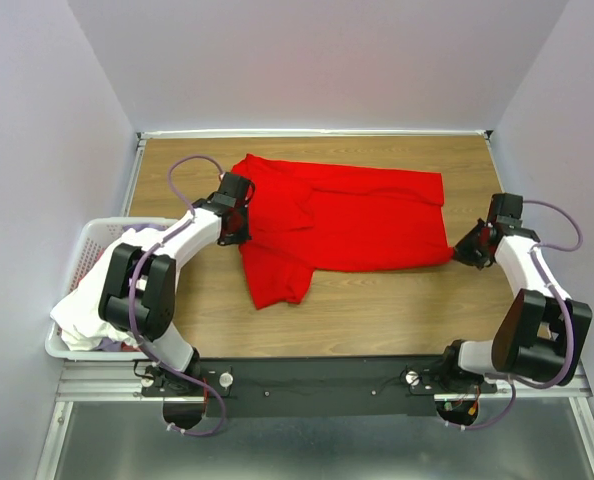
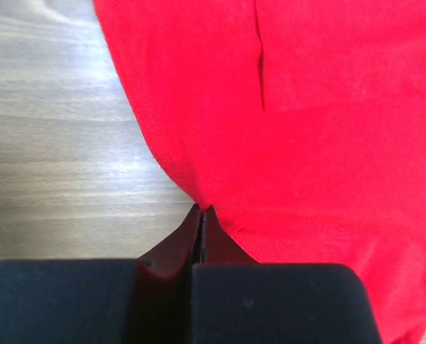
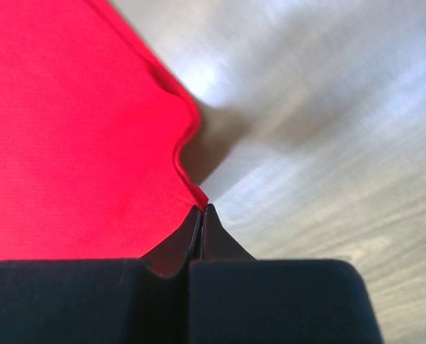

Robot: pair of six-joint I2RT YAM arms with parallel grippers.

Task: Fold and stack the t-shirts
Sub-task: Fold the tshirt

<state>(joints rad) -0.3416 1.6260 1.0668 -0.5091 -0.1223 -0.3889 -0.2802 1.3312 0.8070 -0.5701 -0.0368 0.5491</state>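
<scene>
Pale lilac walls (image 1: 307, 60) close in a wooden table (image 1: 377, 320), and the red t-shirt (image 1: 367, 215) lies spread across its far half, long side running left to right, one sleeve flopped toward the near edge on the left.

Both arms reach to opposite ends of the cloth. The left fingers (image 2: 181, 247) are pressed together with no gap showing, and the shirt's curved left edge runs straight into their tips, so I judge they have a pinch of that edge. The right fingers (image 3: 220, 244) are closed just as tightly, their tips meeting the hemmed near-right corner. That corner curls up off the table and throws a shadow, which suggests it is being held rather than merely touched.

Holding the two ends makes sense for a fold: with both ends held, the arms can keep the cloth taut between them and carry one edge over the other without bunching. The far side is already folded in over the body — the rest lies mostly flat with a few creases near the collar end.

A white laundry basket (image 1: 82, 245) sits off the table's left side with white t-shirts (image 1: 82, 320) heaped in it, well apart from the red one. They are presumably waiting their turn, so the stack has not been started.
</scene>
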